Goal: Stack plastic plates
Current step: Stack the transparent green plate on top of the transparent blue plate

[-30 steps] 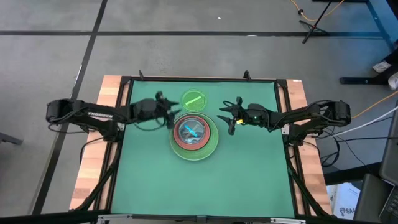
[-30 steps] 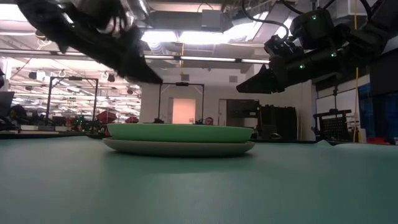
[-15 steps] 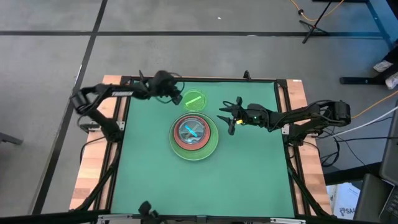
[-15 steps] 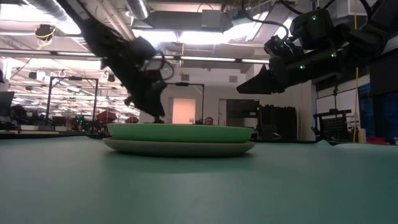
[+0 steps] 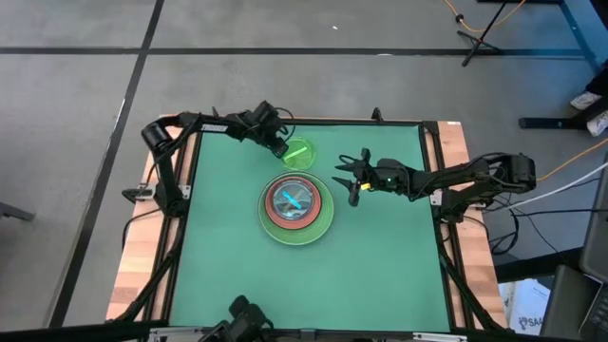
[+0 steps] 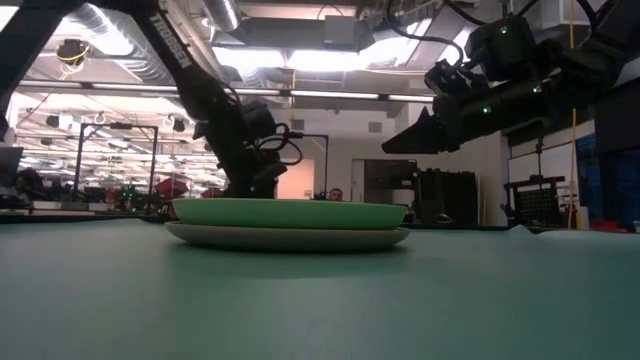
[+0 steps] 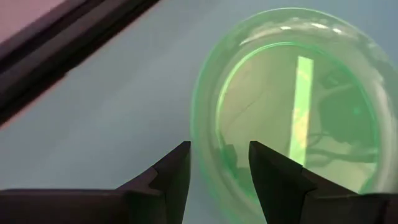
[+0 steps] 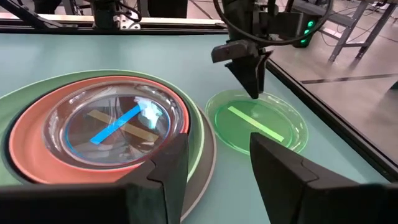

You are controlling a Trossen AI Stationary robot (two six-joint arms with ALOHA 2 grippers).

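Observation:
A small translucent green plate (image 5: 300, 154) (image 8: 261, 121) lies flat on the green mat, just beyond the stack toward the far edge. The stack (image 5: 296, 207) (image 6: 285, 225) has a grey plate at the bottom. On it sit a light green plate, a salmon one and clear small plates with blue and orange strips. My left gripper (image 5: 283, 148) (image 7: 219, 165) is open and points down at the green plate's left rim. My right gripper (image 5: 344, 178) (image 8: 217, 155) hovers open, to the right of the stack. My left gripper comes from above with its fingers astride the green plate's rim (image 7: 208, 155), one finger (image 7: 171, 171) outside the plate and one (image 7: 270, 168) over its inside. I cannot tell whether either finger touches the plate. The plate lies flat on the mat.
The mat (image 5: 380, 275) is bare to the near side and to both sides of the stack. A dark frame (image 5: 304, 122) runs along the table's far edge, close behind the green plate. The room beyond shows in the low view.
My left arm has swung from beside the stack's left side toward the far edge. It then came right and down over the green plate's left rim. The plates have not moved.

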